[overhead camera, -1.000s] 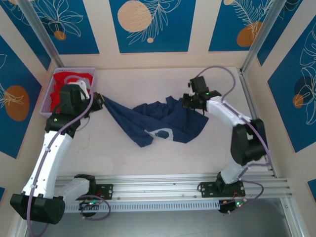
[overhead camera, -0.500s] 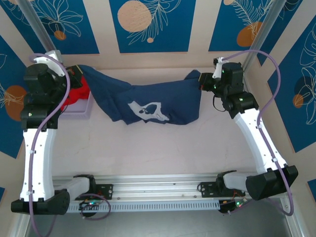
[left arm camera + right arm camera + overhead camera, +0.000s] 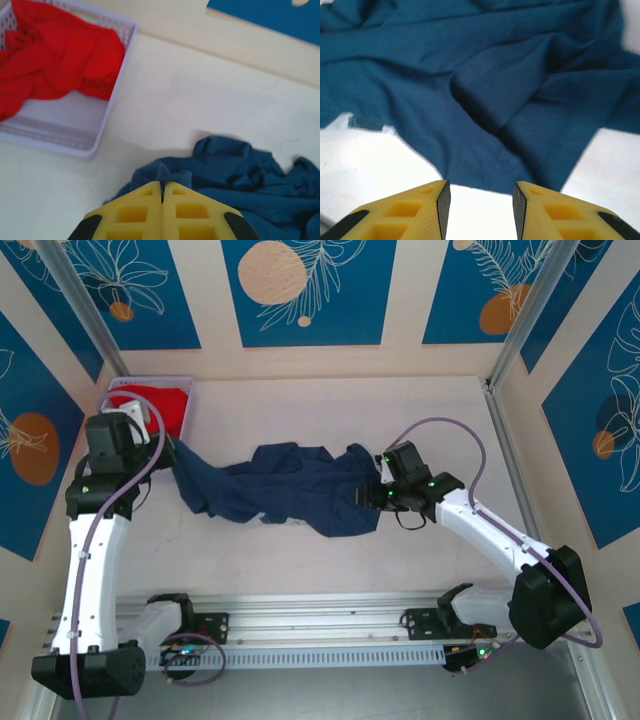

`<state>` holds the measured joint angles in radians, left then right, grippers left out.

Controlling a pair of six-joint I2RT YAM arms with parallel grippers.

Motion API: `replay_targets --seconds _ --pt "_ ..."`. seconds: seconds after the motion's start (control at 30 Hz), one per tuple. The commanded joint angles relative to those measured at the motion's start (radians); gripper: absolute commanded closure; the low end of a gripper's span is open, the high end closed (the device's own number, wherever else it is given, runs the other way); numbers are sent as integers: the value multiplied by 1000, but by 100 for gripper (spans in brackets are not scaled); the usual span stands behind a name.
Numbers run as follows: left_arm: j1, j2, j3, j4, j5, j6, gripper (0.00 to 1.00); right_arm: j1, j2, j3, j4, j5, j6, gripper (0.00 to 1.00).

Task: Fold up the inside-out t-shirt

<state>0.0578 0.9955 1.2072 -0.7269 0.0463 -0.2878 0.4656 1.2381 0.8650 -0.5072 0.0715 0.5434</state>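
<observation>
Navy t-shirt [image 3: 290, 485] slumped on the counter [image 3: 300, 550], just right of the basket [image 3: 190, 400].
Light, limp cotton, likely to sag and bunch; best pinched at the shoulders or hem corners. The left gripper [image 3: 168, 452] has its jaws clamped on the basket-side edge, while the right gripper [image 3: 378, 485] has its jaws apart, holding nothing. Half a second ago the shirt hung stretched between both.

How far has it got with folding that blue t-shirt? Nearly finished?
Barely started. Done: nothing yet, the t-shirt lies in a crumpled heap on the table. In hand: the left gripper is shut on one end of it, while the right gripper is open at the other end, holding nothing. Left: spread it flat, then make every fold.
</observation>
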Motion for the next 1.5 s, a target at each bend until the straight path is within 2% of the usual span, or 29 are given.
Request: replay_targets --seconds 0.0,0.13,0.27,0.47,0.7,0.97,1.17,1.47 --pt "14 -22 -37 6 4 15 100 -41 41 -3 68 -16 8 59" --pt "14 -23 -57 19 34 16 100 -30 140 20 38 1 -22 59" --pt "13 -21 -76 39 55 14 100 2 221 36 56 -111 -77 59" --pt "14 -18 -97 58 77 8 100 34 373 147 -79 -32 -156 56" --pt "13 -9 -95 70 91 14 100 54 426 150 -91 12 -159 54" --pt "14 -8 -98 69 86 20 100 70 474 151 -99 -19 -167 56" --pt "13 -5 -97 68 89 20 100 92 455 147 -111 -15 -161 65" --pt "14 -4 -100 67 86 22 100 96 437 143 -110 1 -163 88"
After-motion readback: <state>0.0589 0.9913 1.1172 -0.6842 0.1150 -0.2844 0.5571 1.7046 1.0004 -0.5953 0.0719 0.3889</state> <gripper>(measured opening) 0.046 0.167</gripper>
